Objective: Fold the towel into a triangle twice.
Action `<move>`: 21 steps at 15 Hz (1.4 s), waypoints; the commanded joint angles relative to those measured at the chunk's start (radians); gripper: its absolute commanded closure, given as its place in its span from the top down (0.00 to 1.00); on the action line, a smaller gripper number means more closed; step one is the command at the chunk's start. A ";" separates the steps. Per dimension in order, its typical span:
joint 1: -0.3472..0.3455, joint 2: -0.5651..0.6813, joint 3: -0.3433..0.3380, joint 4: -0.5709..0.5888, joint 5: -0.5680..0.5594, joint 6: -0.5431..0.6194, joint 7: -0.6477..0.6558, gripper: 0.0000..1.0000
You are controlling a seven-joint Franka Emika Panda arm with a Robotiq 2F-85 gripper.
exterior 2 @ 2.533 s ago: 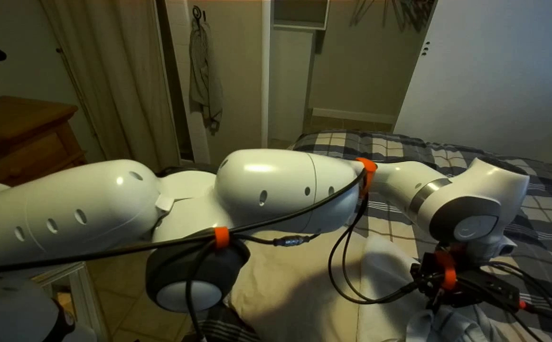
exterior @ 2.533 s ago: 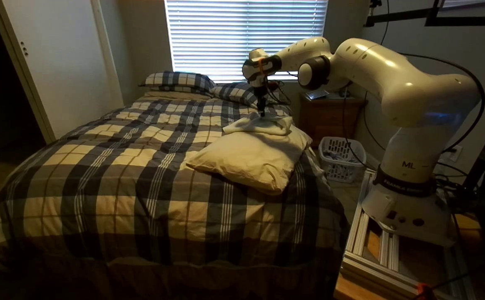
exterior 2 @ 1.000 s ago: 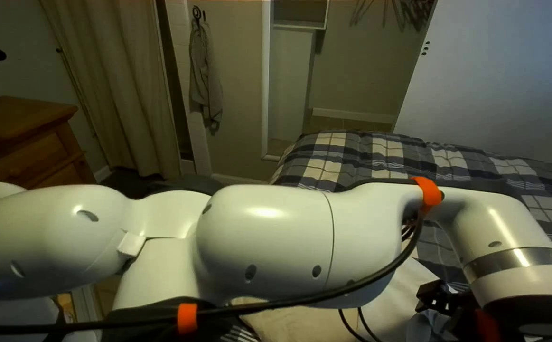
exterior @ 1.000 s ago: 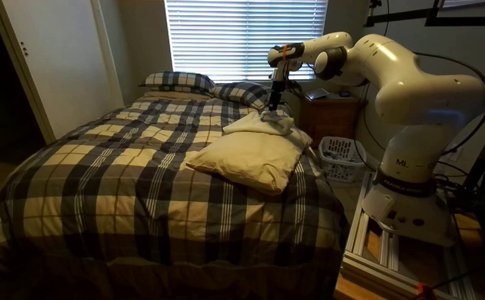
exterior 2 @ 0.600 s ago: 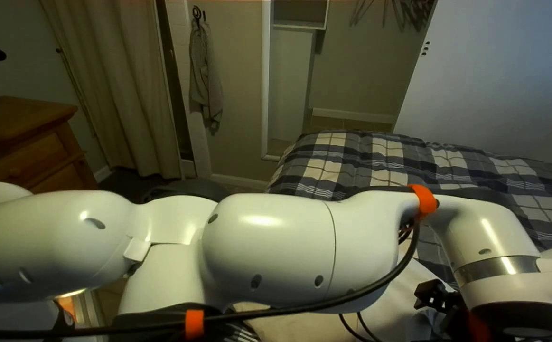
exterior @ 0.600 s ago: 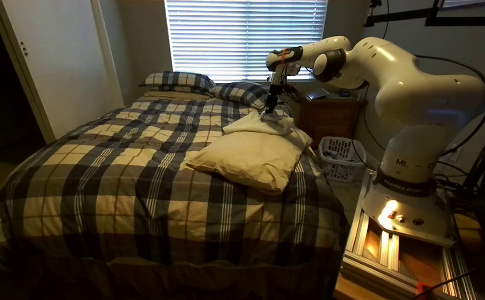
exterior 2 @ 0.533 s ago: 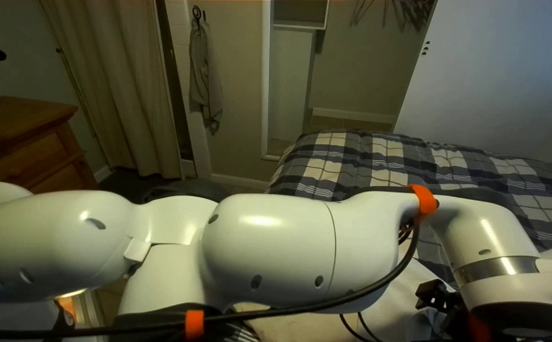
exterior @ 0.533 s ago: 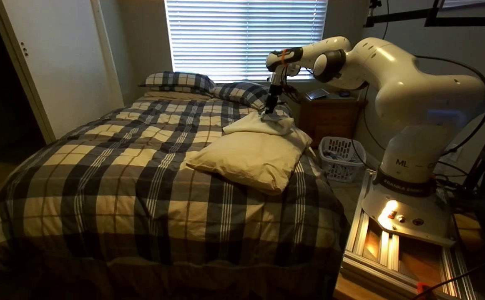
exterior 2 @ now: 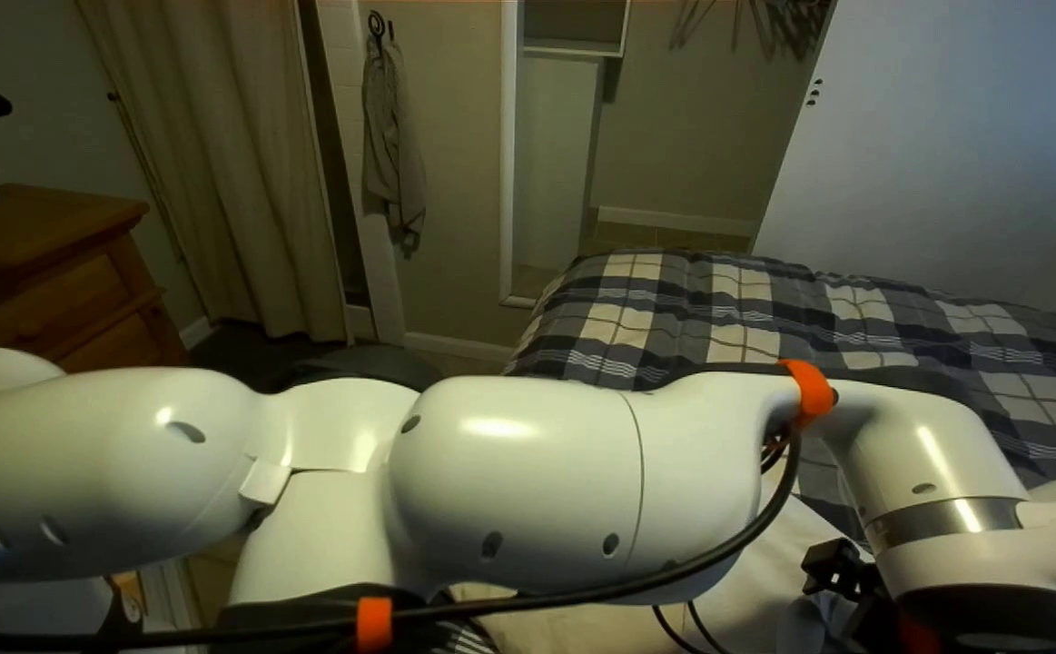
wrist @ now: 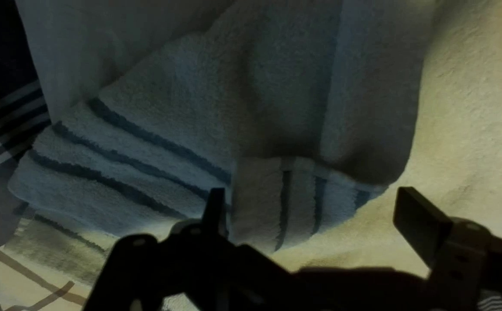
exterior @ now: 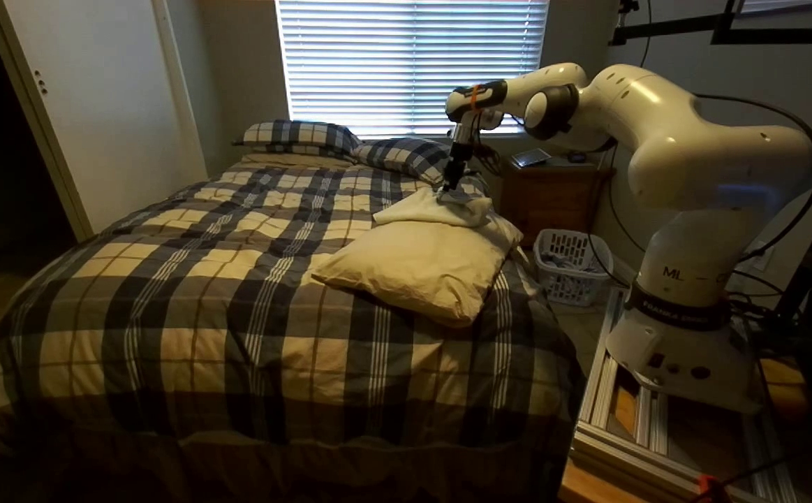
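I have the towel lying rumpled on a cream pillow, over the end nearer the window. My wrist view gives it as pale, fuzzy cloth with dark blue stripes; a shaded flap lies doubled over in creases, and a short striped band sits beside it. A brighter cream surface shows to one side of that flap.

The end effector enters at the bottom of that view, its two fingers spread wide, with striped cloth and brighter cream surface in the gap. In an exterior view it tilts down with its tips right at the towel; whether they touch, I cannot tell.

The cream pillow rests on the plaid bedcover, near the side facing my arm. Two plaid pillows lie at the head, below window blinds. A wooden nightstand stands past the cream pillow, and a white basket with cloth inside is near it.

In an exterior view the arm and its black cable hide much of the cream pillow; behind are a wooden dresser, a curtain and a hanging grey cloth.
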 commanded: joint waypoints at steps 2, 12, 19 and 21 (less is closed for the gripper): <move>-0.006 0.012 0.006 0.001 0.009 -0.001 0.000 1.00; -0.010 -0.003 0.012 0.000 0.017 -0.017 0.016 0.17; -0.012 -0.010 0.013 0.006 0.015 -0.016 0.023 0.40; -0.012 -0.007 0.011 0.009 0.013 -0.013 0.025 0.12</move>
